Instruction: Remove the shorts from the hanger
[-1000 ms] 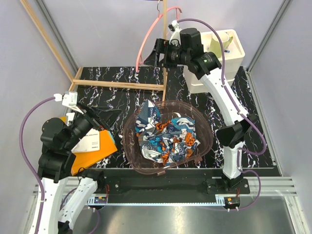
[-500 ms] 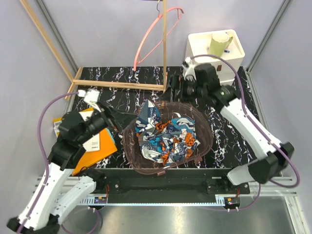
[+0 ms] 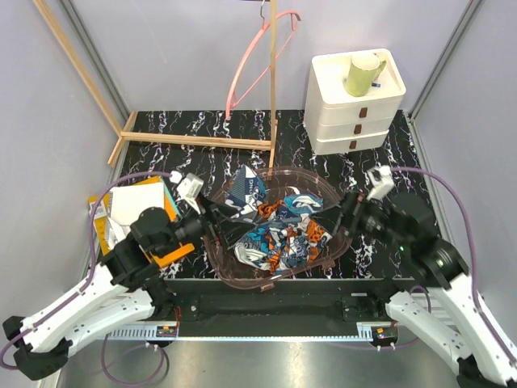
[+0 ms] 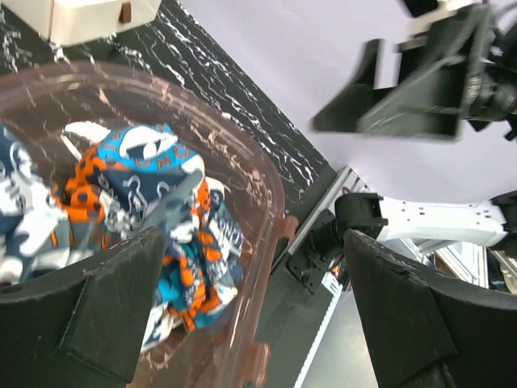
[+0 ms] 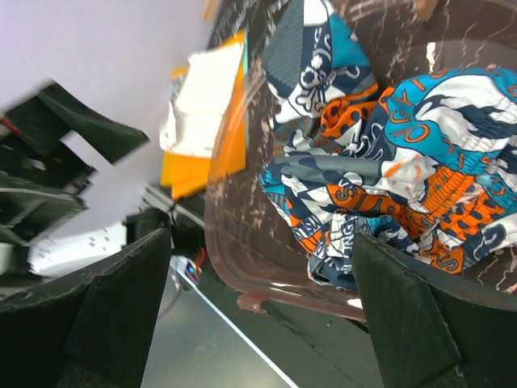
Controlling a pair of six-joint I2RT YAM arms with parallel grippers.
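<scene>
The printed shorts [image 3: 275, 224] lie crumpled in a clear brown tub [image 3: 216, 250], off the hanger; they also show in the left wrist view [image 4: 153, 202] and the right wrist view [image 5: 388, 162]. The salmon-pink hanger [image 3: 246, 65] hangs bare from the wooden rack at the back. My left gripper [image 3: 220, 220] is open and empty at the tub's left rim. My right gripper [image 3: 343, 215] is open and empty at the tub's right rim. In each wrist view the fingers stand wide apart with nothing between them.
A white drawer unit [image 3: 355, 101] with a green cup [image 3: 363, 73] stands at the back right. A wooden rack [image 3: 194, 141] frames the back left. Orange and white booklets [image 3: 133, 206] lie at the left.
Both arms have swung down and to the right: the right gripper came from up near the hanger to the tub's right rim, the left moved right to the tub's left rim. The shorts have not moved.
</scene>
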